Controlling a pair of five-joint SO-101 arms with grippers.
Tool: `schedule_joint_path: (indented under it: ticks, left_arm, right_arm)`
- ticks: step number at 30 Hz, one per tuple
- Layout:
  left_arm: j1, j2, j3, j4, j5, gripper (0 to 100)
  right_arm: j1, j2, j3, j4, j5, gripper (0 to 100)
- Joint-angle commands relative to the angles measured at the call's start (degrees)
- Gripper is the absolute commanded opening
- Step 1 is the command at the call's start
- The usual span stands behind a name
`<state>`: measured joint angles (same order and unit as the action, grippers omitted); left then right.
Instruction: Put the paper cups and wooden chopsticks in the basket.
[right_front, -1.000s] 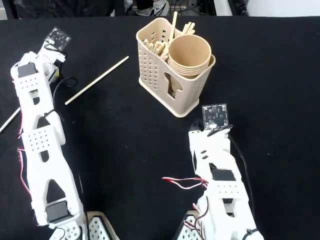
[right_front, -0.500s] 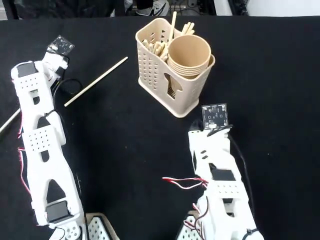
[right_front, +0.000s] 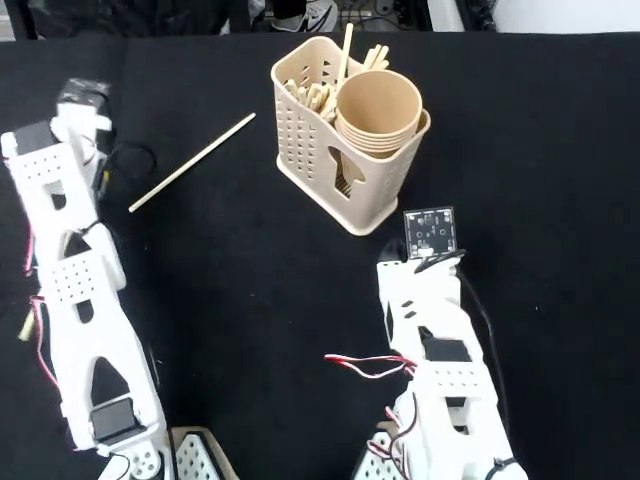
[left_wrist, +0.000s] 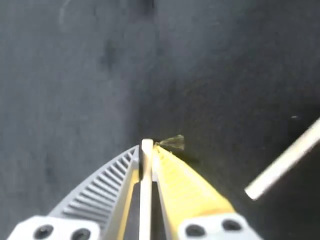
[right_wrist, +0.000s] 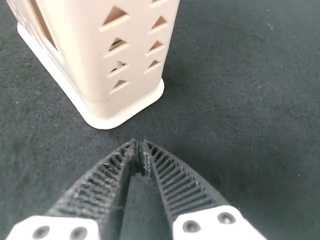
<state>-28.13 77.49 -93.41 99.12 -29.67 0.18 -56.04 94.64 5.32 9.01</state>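
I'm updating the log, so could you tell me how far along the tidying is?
Done: stacked paper cups and several chopsticks stand in the basket. In hand: the left gripper is shut on a held chopstick. Left: a loose chopstick lies on the table; the right gripper is shut, empty.

The basket (right_front: 310, 150) is smooth plastic. The cups (right_front: 380, 100) are plain matt paper. The chopstick (right_front: 192, 162) is bare wood. The worktop (right_front: 560, 200) is matt black cloth.

White perforated arms (right_front: 75, 270), red cables (right_front: 360, 362), black ribbed gripper (right_wrist: 138, 148).
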Motion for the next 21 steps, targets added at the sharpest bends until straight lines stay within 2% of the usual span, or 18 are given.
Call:
schedule_joint_path:
  ticks: [1, 4, 7, 14, 17, 21]
  left_arm:
    - [0.31, -14.77, -0.75, 1.93, 19.43, 3]
    - [0.57, -24.0, 3.12, 1.93, 28.84, 3]
    - [2.33, -34.37, 11.38, 1.93, 32.88, 3]
    - [10.15, -62.07, 34.95, 1.67, 32.88, 3]
    - [13.85, -72.26, 36.79, 1.23, 32.88, 3]
    - [19.38, -81.49, 36.79, -4.66, 32.88, 3]
  right_arm:
    - [-0.7, -0.84, -0.4, -1.05, 0.62, 1.5]
    - [-0.7, -0.84, -0.4, -1.05, 0.62, 1.5]
    - [-0.7, -0.84, -0.48, -1.05, 0.62, 1.5]
    - [-0.7, -0.84, -0.48, -1.14, 0.62, 1.5]
    - [-0.7, -0.84, -0.48, -1.14, 0.62, 1.5]
    - [-0.53, -0.84, -0.48, -1.14, 0.62, 1.5]
